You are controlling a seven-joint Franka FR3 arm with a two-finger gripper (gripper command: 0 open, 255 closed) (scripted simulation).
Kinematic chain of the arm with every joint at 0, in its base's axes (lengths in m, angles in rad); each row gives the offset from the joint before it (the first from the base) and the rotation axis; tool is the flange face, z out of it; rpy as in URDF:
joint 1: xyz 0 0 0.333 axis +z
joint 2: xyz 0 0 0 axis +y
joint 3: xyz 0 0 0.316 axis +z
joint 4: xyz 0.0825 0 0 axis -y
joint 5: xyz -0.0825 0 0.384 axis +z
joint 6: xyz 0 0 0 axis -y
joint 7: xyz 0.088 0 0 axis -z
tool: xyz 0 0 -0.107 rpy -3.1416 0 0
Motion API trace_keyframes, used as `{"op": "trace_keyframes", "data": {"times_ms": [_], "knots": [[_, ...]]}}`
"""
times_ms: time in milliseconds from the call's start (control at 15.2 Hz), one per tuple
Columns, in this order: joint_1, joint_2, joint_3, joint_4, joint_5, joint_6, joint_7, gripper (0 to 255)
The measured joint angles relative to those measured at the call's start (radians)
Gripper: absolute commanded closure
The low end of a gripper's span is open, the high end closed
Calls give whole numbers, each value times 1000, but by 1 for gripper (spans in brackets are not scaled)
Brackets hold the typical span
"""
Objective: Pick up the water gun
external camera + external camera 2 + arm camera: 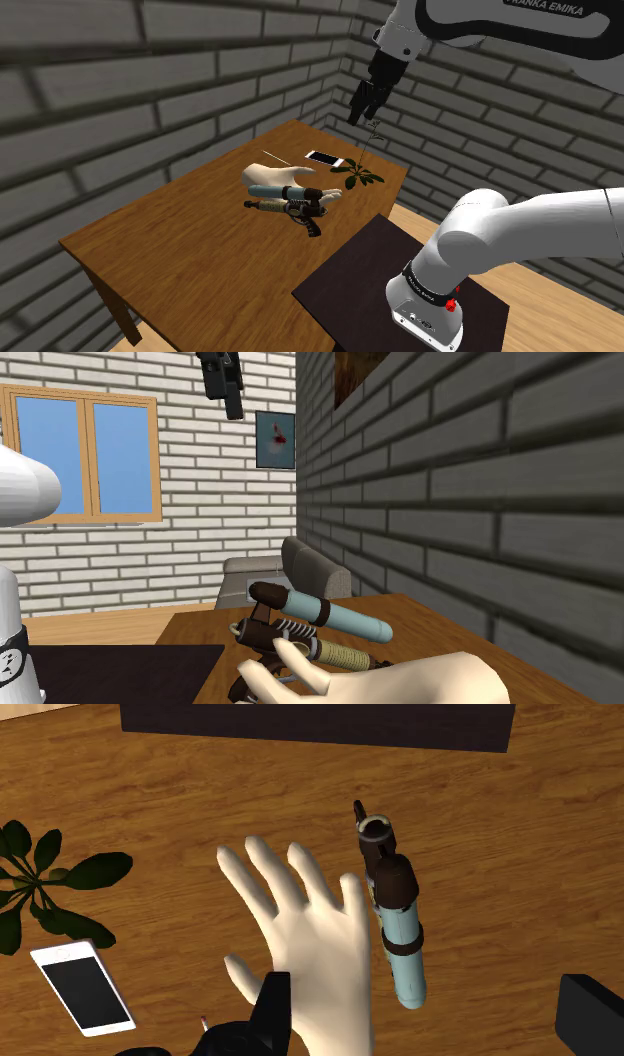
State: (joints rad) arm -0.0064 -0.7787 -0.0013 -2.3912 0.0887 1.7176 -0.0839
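Tool [362,105], fingers [272,1016] wide apart, is hanging high over the long brown and pale-blue water gun [395,919], lining up; next probably going down.

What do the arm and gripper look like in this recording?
The arm is glossy white with rounded segments, dark joint bands and "FRANKA EMIKA" lettering on an upper link. A small red spot sits near its base. The gripper is all black and two-fingered.
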Motion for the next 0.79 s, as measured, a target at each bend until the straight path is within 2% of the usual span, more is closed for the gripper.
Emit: {"op": "trace_keyframes", "data": {"times_ms": [198, 792], "knots": [[4, 44, 5, 2, 3, 17, 1, 0], [31, 394, 48, 63, 24, 126, 19, 0]]}}
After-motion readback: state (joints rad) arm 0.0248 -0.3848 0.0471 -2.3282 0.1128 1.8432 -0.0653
